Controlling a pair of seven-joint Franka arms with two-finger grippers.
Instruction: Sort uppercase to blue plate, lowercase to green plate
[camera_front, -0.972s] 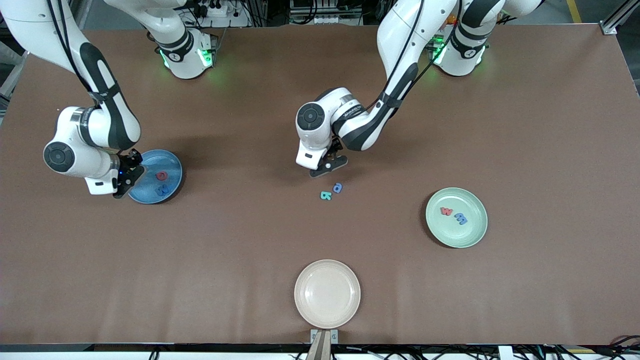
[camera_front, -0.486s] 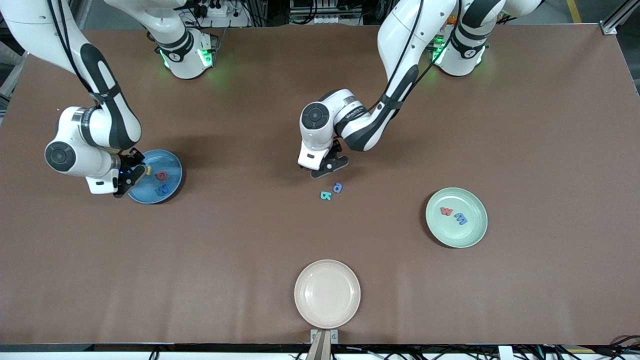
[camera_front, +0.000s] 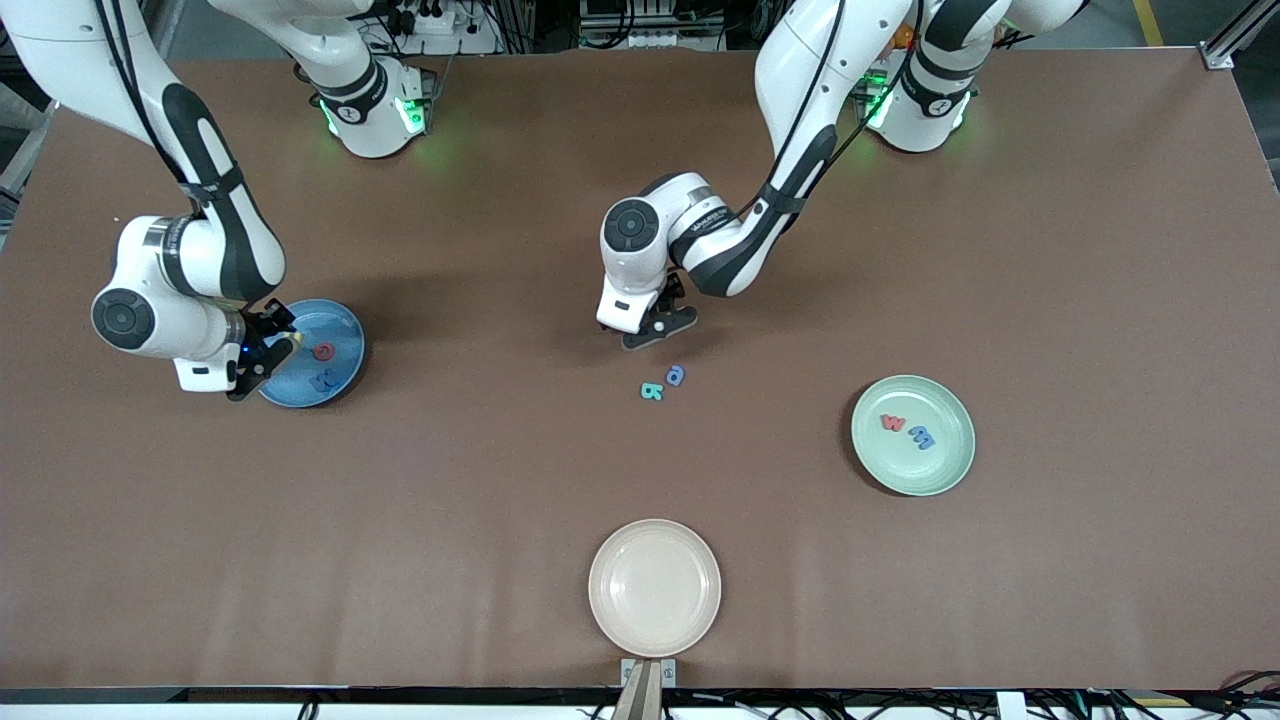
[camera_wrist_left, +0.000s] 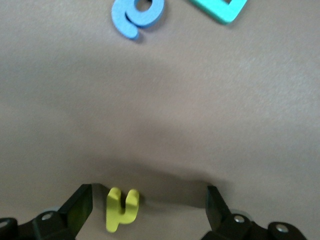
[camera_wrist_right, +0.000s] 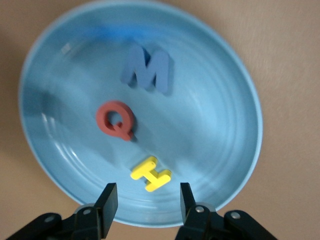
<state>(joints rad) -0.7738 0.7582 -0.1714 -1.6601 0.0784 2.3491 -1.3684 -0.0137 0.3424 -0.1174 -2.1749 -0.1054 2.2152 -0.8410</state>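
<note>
Both arms are glossy white shells with black bands at the joints and round dark grey caps on the elbow housings. Black cables run down the outside of each. The bases at the top of the frame glow green. The left gripper and right gripper are black, with small screws on the fingers.

Pretty clearly a robotics lab, not anyone's home. You've got two white-and-black robot arms bolted at the top edge of a big table covered in plain brown matting, with green status lights glowing at their bases. Past that edge there's a tangle of black cables and power strips, plus aluminium frame rails at the corner. A small metal bracket sits clamped at the table's near edge.
</note>
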